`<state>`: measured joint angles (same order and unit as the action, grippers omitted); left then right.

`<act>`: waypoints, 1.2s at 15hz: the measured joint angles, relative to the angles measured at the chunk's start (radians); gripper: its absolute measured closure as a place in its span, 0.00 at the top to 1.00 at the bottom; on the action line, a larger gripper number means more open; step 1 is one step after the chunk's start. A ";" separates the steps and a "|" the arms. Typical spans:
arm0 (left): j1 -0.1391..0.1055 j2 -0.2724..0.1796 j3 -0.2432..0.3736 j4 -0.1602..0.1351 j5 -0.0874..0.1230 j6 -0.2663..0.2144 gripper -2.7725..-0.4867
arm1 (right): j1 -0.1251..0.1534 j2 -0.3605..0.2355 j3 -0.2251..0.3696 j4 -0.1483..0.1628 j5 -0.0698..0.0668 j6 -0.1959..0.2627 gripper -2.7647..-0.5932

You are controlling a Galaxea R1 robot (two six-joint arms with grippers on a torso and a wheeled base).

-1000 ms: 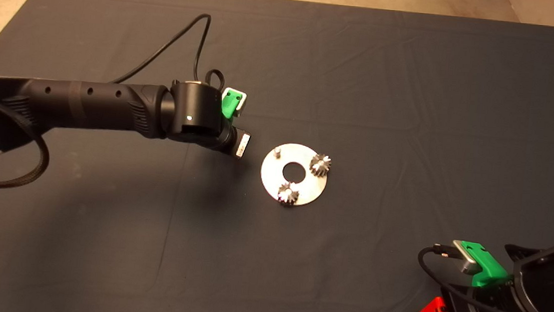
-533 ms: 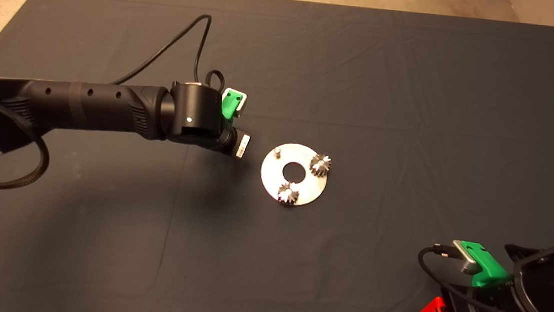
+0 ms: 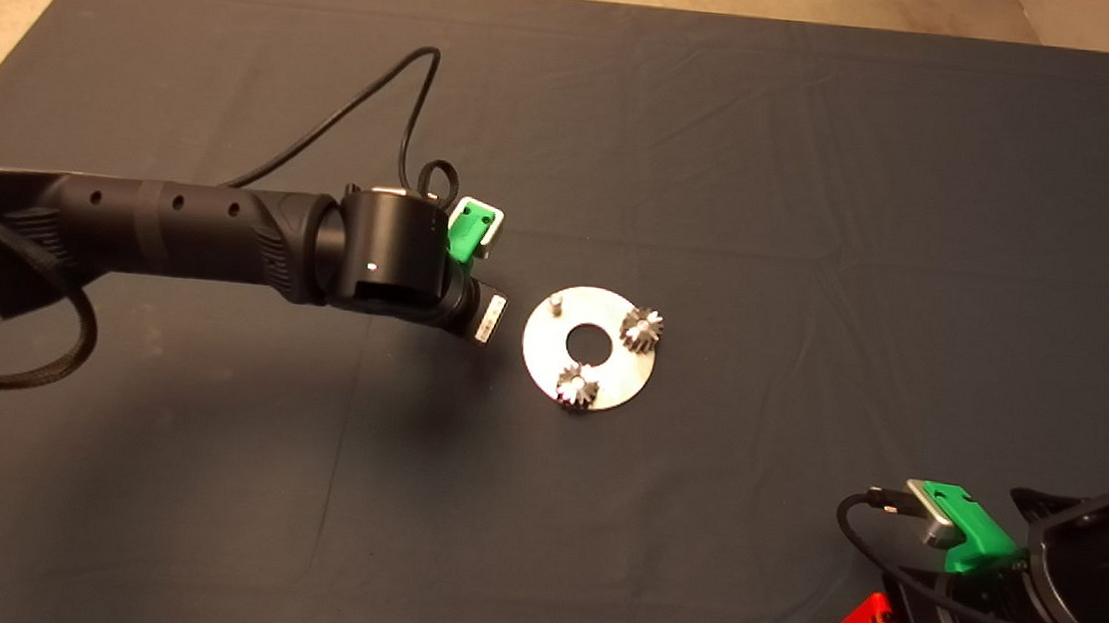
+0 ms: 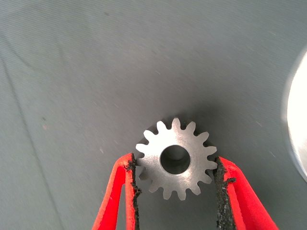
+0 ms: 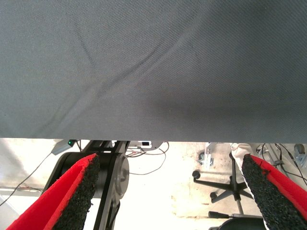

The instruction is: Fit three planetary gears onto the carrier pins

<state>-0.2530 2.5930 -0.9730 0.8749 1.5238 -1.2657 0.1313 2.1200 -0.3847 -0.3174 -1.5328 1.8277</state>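
A small silvery planetary gear (image 4: 175,160) with a round bore hangs flat above the mat, and my left gripper (image 4: 175,165) is shut on it, one red finger (image 4: 117,196) at each side of its teeth. In the head view the left wrist (image 3: 397,254) covers that gear, just left of the shiny disc (image 3: 610,362). Two more gears (image 3: 641,329) (image 3: 576,386) sit on the disc. One bare carrier pin (image 3: 555,302) stands at its left rim. The disc's edge (image 4: 297,134) shows in the left wrist view. My right gripper (image 5: 170,160) is parked open at the lower right.
The dark mat (image 3: 827,175) has shallow creases. A black cable (image 3: 372,105) loops up from the left wrist. Past the mat's edge the right wrist view shows floor, a chair base (image 5: 225,184) and cables.
The left arm has shifted a little nearer and to the right, toward the disc, and its gripper has closed on the gear. The right arm has not moved.
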 joint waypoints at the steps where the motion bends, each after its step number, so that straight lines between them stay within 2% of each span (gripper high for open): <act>1: -0.002 0.000 0.013 0.000 0.000 0.000 0.09 | 0.001 0.000 0.000 0.000 0.000 0.000 0.74; 7: -0.072 0.004 0.074 -0.006 0.000 0.000 0.09 | 0.001 0.000 0.000 0.000 0.000 0.000 0.74; 11: -0.101 0.028 0.079 -0.013 0.005 -0.001 0.09 | 0.001 0.000 0.000 0.000 0.001 0.000 0.74; 15: -0.105 0.113 0.085 -0.023 0.001 -0.005 0.09 | 0.001 -0.001 0.000 0.000 0.000 0.000 0.74; 18: -0.108 0.131 0.085 -0.032 -0.002 -0.009 0.09 | 0.001 -0.001 0.000 0.000 0.000 0.000 0.74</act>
<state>-0.3613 2.7243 -0.8881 0.8428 1.5217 -1.2749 0.1328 2.1191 -0.3843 -0.3174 -1.5328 1.8277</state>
